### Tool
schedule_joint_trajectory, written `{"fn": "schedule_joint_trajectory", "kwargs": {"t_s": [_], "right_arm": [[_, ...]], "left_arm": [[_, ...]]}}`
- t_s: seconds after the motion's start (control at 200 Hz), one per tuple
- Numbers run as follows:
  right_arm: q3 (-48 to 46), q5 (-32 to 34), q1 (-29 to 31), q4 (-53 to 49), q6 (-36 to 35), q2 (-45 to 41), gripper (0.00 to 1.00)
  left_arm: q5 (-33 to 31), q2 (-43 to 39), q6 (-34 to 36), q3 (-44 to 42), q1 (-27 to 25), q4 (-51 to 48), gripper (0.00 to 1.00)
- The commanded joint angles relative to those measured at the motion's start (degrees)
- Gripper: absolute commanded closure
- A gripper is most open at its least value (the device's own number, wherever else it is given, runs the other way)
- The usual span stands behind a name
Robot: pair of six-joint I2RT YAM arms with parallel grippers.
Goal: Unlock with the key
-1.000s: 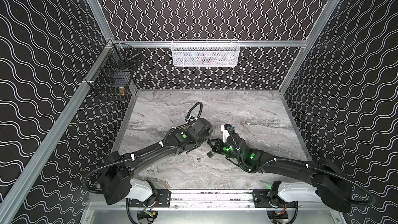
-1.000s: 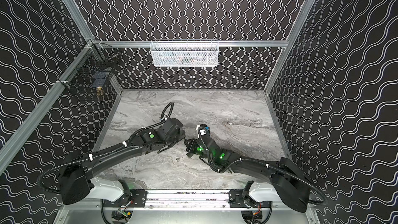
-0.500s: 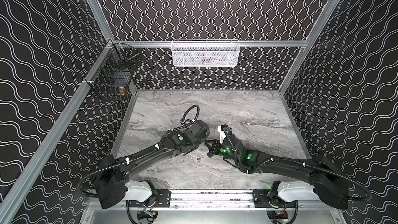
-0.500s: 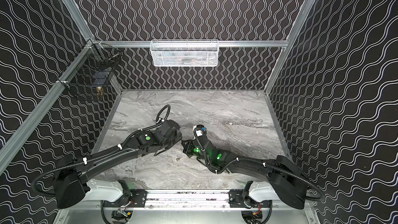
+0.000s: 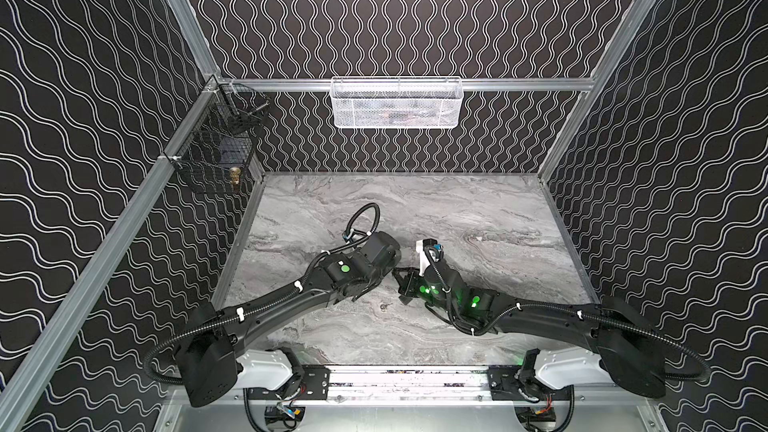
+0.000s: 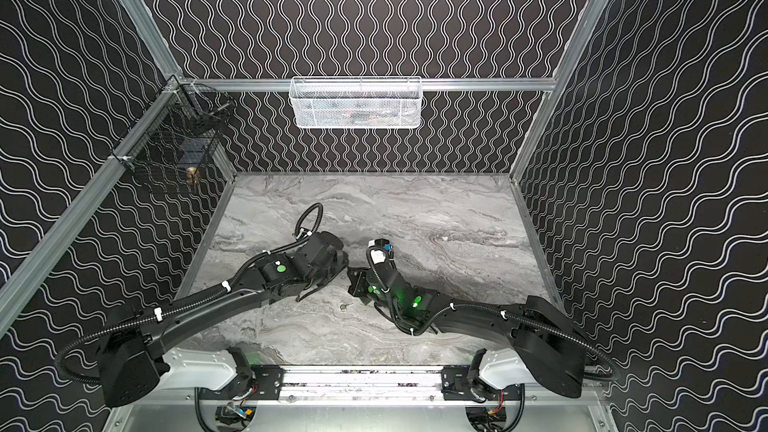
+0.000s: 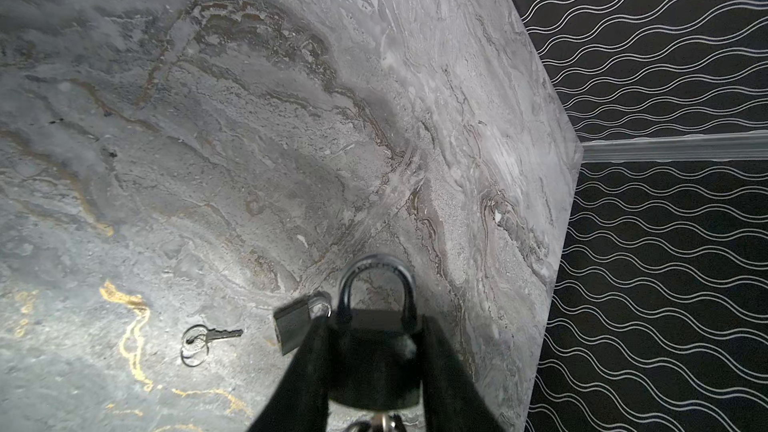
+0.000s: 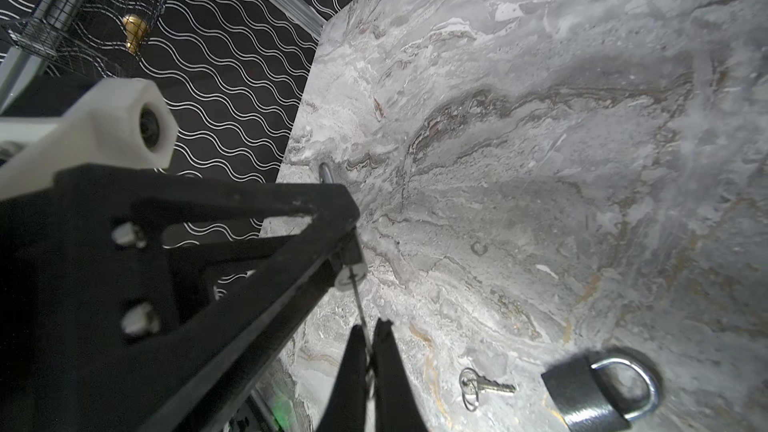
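Note:
My left gripper is shut on a black padlock, its shackle pointing away from the wrist. From the opposite side my right gripper is shut on a thin key. The blade runs into the keyhole end of the padlock. In both top views the left gripper and right gripper meet tip to tip low over the middle of the marble table. There the padlock is hidden between them.
A spare key on a ring lies on the table near a second, grey padlock. A black wire basket hangs on the left wall. A white mesh basket hangs on the back wall.
Both grippers, still joined at the padlock and key, have shifted slightly to the left. Neither grip has changed.

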Motion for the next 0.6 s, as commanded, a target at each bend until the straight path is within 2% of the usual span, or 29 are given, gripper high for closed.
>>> {"fn": "schedule_joint_trajectory", "kwargs": {"t_s": [0.0, 0.235, 0.475, 0.596], "right_arm": [[1.6, 5.5, 0.0, 4.2, -3.2, 0.3, 1.0], [2.4, 5.4, -0.1, 8.9, -9.0, 1.1, 1.0], [0.9, 4.1, 0.0, 8.5, -9.0, -0.2, 1.0], [0.2, 1.6, 0.0, 8.4, -10.0, -1.5, 0.84]], "left_arm": [[8.1, -0.2, -0.6, -0.1, -0.3, 1.8, 0.9], [11.9, 0.2, 0.4, 0.7, -0.5, 3.1, 0.9], [9.2, -0.4, 2.1, 1.8, -0.2, 1.4, 0.9], [7.4, -0.7, 2.8, 2.3, 0.7, 0.3, 0.89]]}}
